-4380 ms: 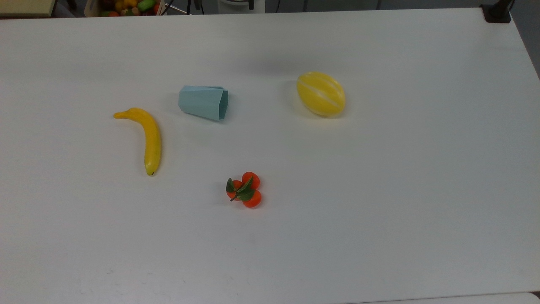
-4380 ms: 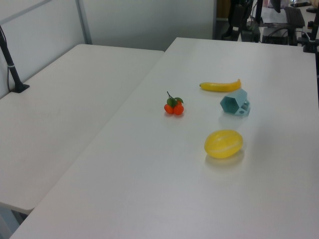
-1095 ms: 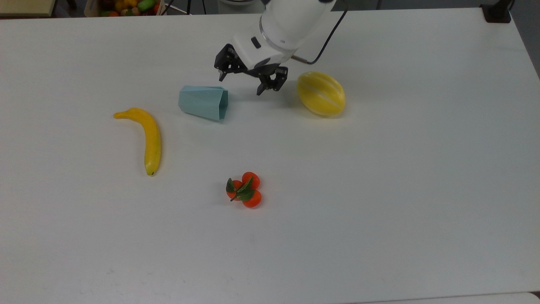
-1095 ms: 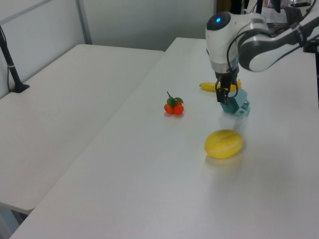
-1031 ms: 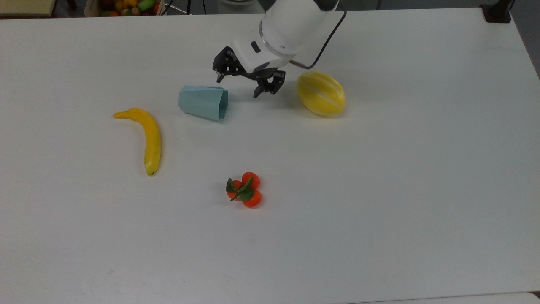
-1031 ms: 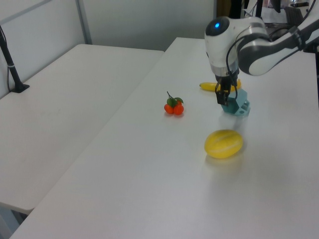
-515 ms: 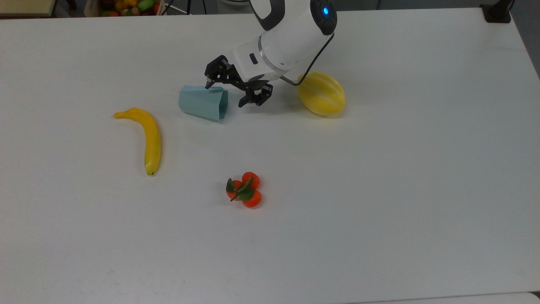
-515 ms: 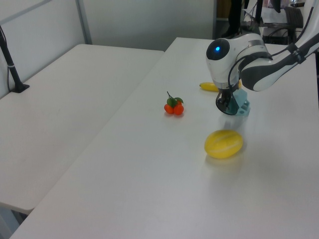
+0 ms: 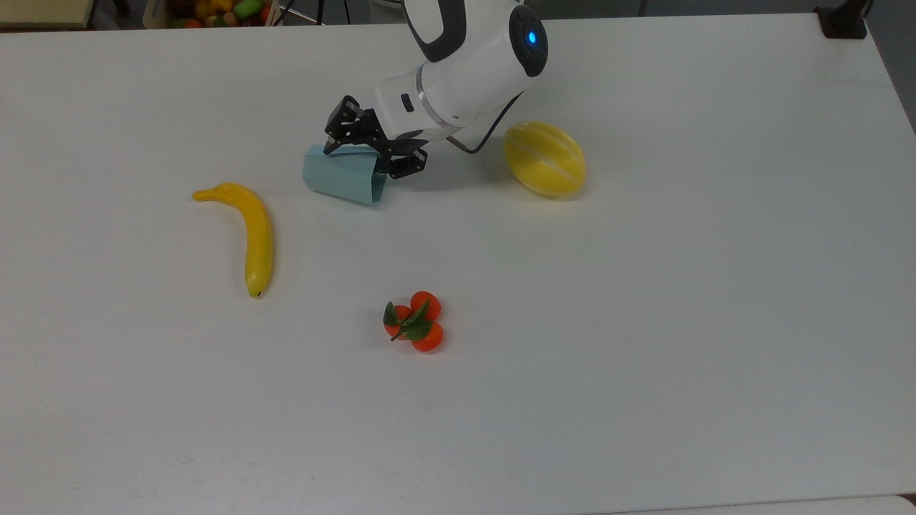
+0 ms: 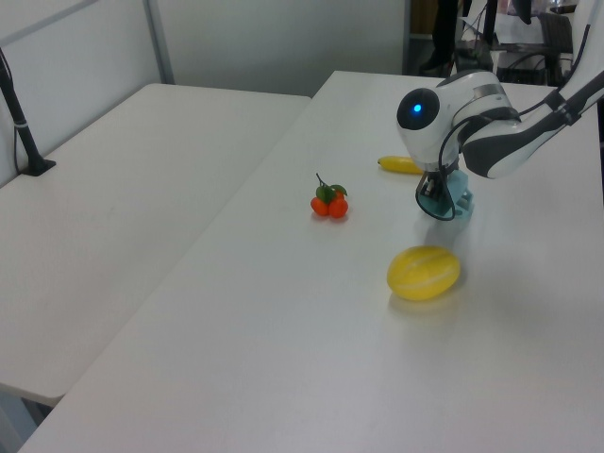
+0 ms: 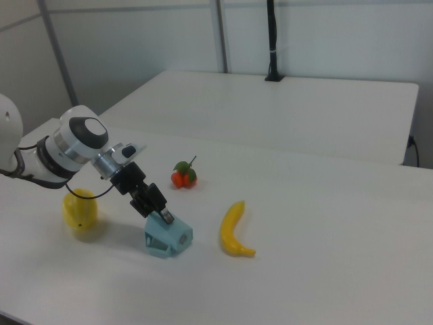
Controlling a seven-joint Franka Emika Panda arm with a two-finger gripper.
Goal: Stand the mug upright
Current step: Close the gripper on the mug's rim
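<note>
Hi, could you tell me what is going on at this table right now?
The Panda arm has brought its open gripper down to the mug, which lies on its side on the white table with its rim toward the melon. One finger is over the mug's wall, the other by its rim; nothing is lifted. A banana and a cluster of small tomatoes lie untouched nearby.

We can read no text, label, brand, number or sign anywhere in these views.
</note>
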